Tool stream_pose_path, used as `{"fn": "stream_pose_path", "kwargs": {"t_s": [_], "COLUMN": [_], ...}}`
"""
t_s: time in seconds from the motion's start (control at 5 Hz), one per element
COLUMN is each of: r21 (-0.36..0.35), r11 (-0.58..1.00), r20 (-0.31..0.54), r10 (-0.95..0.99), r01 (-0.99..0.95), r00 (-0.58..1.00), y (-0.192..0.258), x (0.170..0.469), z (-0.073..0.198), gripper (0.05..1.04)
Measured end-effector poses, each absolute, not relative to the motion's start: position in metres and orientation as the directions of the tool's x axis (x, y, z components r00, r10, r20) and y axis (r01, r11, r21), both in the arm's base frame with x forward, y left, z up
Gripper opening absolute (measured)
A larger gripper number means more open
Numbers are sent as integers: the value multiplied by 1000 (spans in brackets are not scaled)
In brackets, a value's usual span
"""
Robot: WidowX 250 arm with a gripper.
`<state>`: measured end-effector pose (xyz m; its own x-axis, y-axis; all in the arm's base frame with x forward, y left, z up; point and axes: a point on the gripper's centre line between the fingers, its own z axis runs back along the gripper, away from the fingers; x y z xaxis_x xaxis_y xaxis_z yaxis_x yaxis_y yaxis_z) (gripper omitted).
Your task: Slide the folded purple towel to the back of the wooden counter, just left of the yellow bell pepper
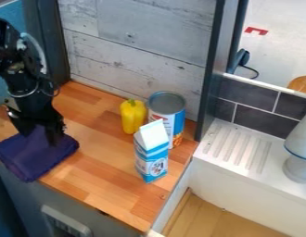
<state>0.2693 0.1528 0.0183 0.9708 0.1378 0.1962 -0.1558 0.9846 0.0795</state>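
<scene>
Weathered pale boards (137,51) rise behind a butcher-block counter (106,162), with a dark upright post (214,69) at the boards' right end. Beyond it, dark tiles (258,120) back a white ridged drainboard (236,148), where a pale rounded object (298,169) sits at the view's right edge. My gripper (40,138) hangs low at the counter's left end, pointing down over a folded dark purple cloth (38,162). I have its fingers spread wide, one toward each side, with the purple fabric visible between them; I can't tell whether the tips touch it. The cloth lies flat, its nearest corner reaching the counter's front edge. Well to the right of it, a yellow pepper (132,116) stands upright just beside a large can (168,109) with a grey lid. A blue-and-white carton (151,157) stands upright in front of them, partly covering the can.
</scene>
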Motion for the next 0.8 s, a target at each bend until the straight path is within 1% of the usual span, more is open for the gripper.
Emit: {"fn": "stream_pose_path", "kwargs": {"t_s": [0.2,0.4,0.6,0.8], "r21": [113,110,97,105], "r11": [984,984,984,984], "r20": [173,153,120,109], "r10": [115,126,138,132], "r01": [-135,-144,-150,-143], "r00": [978,980,983,985], "y": [162,171,174,178], "x": [264,256,254,258], "z": [13,6,-10,-15], "gripper": [1004,1004,1004,1004]}}
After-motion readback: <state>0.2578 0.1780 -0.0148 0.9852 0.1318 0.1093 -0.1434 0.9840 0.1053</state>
